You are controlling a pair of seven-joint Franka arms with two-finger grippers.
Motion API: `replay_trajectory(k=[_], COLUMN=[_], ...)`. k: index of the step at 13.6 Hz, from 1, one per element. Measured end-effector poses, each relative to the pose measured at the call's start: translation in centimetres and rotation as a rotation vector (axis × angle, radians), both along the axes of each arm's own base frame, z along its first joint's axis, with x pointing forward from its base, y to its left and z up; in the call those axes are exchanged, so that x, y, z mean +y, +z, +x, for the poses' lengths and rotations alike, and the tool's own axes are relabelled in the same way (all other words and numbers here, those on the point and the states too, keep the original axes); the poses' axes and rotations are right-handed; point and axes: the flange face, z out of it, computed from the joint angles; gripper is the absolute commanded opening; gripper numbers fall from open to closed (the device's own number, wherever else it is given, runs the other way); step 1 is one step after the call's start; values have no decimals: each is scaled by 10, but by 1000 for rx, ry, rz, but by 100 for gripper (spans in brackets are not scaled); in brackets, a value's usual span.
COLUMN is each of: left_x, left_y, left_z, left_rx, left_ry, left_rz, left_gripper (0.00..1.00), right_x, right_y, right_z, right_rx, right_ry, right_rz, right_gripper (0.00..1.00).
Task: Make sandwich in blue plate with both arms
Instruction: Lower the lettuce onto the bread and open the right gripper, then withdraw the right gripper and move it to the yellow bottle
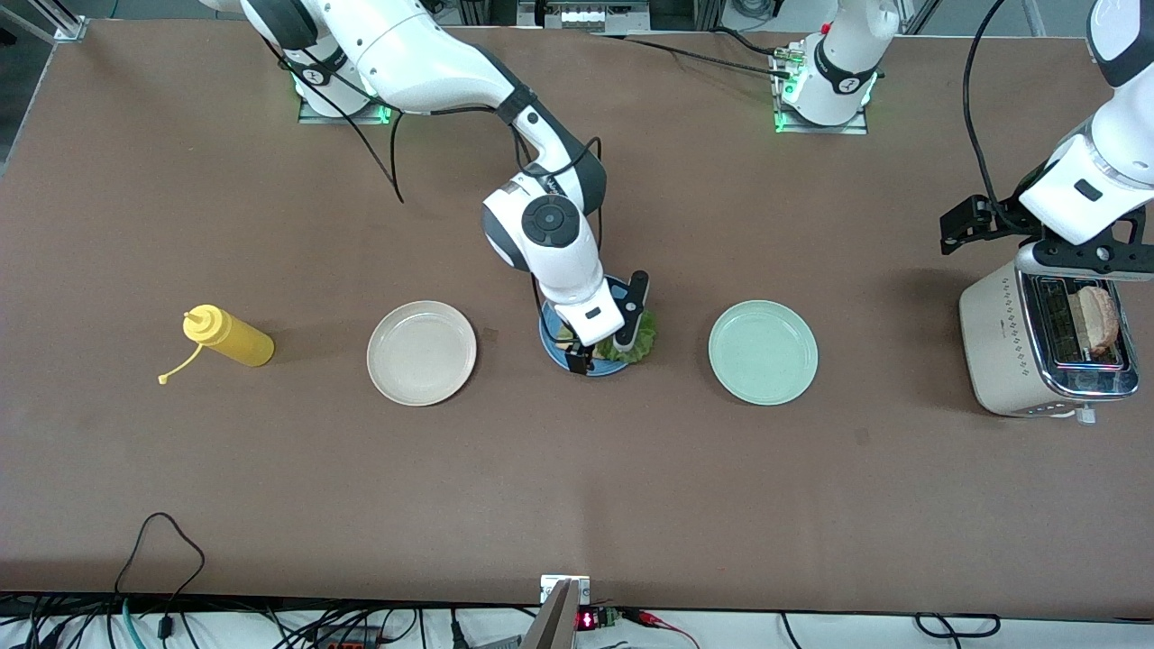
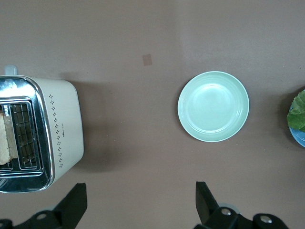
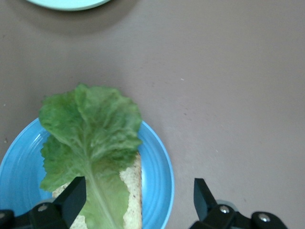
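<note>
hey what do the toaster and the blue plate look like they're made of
The toaster looks like cream-painted metal or plastic with a dotted pattern on its side, capped by a shiny chrome top that mirrors its surroundings. The blue plate looks like glossy glazed ceramic or hard plastic: smooth, with faint concentric rings and soft highlights. The look alone can't settle which.

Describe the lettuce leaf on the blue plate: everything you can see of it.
The lettuce leaf is a ruffled, bright green leaf with a pale midrib and branching veins. It lies flat, draped over a slice of bread on the blue plate, covering most of the slice, with its frilly edge reaching past the plate's rim toward the pale green plate. The right gripper is just above it with fingers open, holding nothing. No second slice sits on top of it.
</note>
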Motion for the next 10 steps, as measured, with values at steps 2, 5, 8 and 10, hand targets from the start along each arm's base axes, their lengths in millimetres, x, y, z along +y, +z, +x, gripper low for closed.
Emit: replay_trajectory(k=[2, 5, 8, 10], left_x=[0, 0, 1, -1], left_y=[0, 0, 0, 0], left_z=[0, 0, 0, 0], left_rx=[0, 0, 0, -4], left_ry=[0, 0, -3, -18], left_rz=[0, 0, 13, 52], left_gripper=[100, 100, 100, 100], right_x=[-16, -90, -194, -270], right_y=[16, 64, 92, 102], right_z=[8, 51, 89, 107], right_rx=[26, 22, 21, 47], right_ry=[-112, -379, -605, -678], right_rz=[-40, -135, -222, -238], right_gripper=[100, 100, 100, 100])
